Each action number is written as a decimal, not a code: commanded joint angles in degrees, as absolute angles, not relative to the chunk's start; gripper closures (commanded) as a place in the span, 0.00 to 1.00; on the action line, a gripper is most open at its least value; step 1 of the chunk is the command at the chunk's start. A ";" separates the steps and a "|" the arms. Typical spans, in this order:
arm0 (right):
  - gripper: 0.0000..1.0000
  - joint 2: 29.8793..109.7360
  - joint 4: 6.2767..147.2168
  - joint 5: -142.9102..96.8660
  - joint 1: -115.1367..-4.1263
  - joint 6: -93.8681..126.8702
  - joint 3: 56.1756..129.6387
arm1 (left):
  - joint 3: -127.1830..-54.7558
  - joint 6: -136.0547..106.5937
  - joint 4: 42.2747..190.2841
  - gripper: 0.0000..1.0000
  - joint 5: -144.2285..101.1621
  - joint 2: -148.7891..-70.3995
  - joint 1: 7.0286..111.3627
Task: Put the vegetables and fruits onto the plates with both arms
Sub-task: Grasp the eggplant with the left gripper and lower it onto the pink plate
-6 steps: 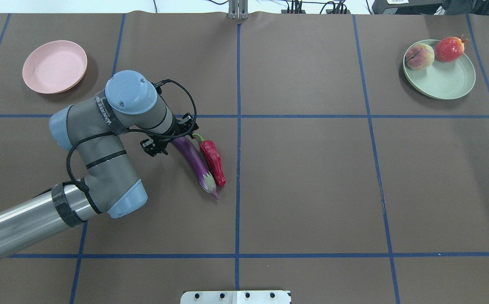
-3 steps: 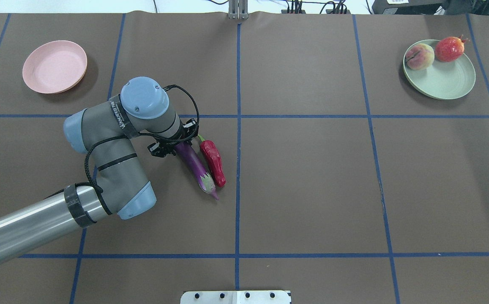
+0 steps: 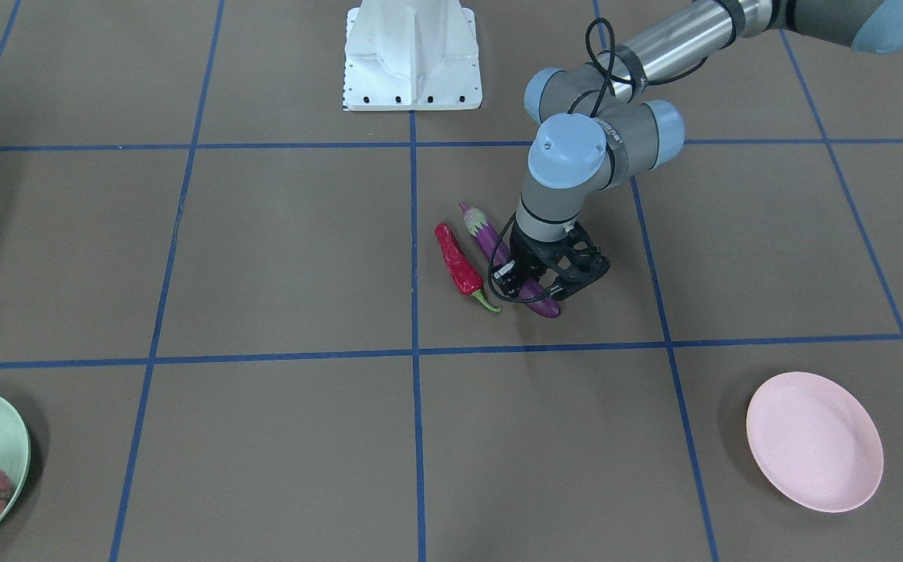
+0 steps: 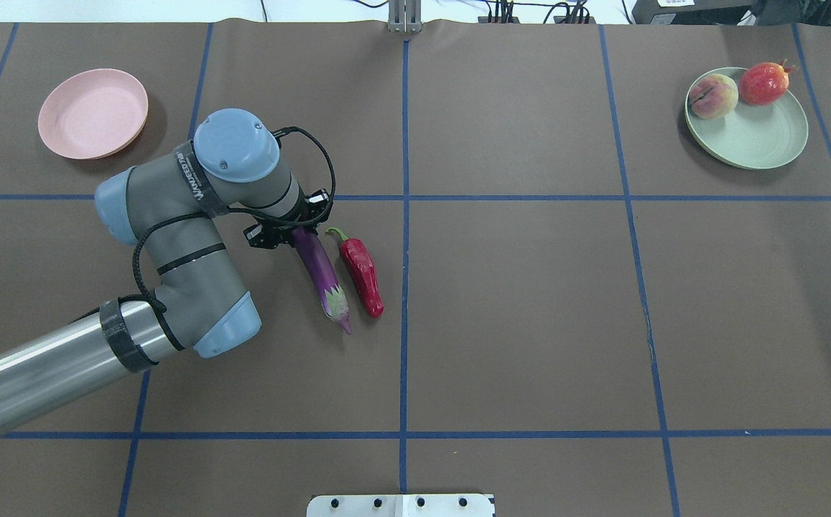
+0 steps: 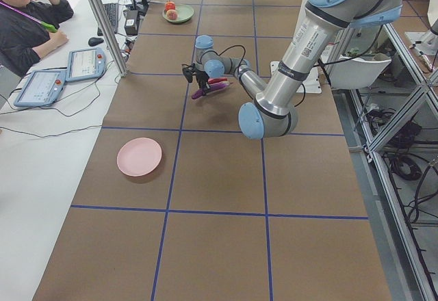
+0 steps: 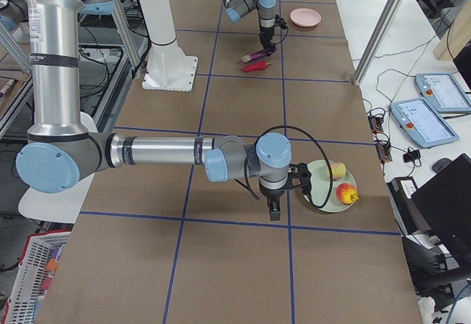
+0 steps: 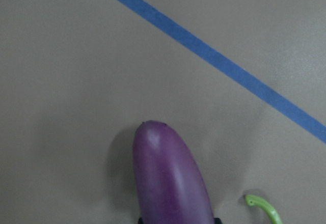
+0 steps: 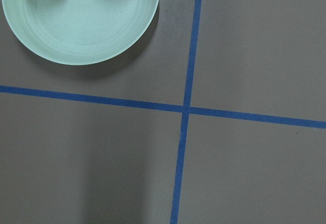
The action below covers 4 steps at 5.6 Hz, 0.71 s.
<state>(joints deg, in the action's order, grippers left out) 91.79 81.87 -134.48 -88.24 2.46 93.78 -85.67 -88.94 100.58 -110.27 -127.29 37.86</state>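
My left gripper is shut on the blunt end of the purple eggplant, which also shows in the front view and fills the lower left wrist view. The red chili lies on the table just right of it, a small gap apart. The pink plate is bare at the far left. The mint plate at the far right holds the peach and the pomegranate. My right gripper hangs near the mint plate; I cannot tell its state.
The white base block stands at the robot's side of the table. Blue tape lines grid the brown mat. An operator and tablets sit beyond the table's far edge.
The left gripper closed on the eggplant's blunt end and drew it slightly left, away from the chili. The chili and plates have not moved.
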 commanded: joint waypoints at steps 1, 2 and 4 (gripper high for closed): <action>0.01 91.85 81.83 -134.47 -88.24 2.46 93.78 | -83.87 -63.34 97.67 1.00 -110.65 -127.09 46.70; 0.01 91.93 81.91 -134.47 -88.24 2.46 93.78 | -77.76 -50.32 97.82 1.00 -114.13 -127.44 53.28; 0.01 92.02 81.83 -134.47 -88.24 2.46 93.78 | -60.83 -28.48 98.70 1.00 -115.93 -132.94 62.46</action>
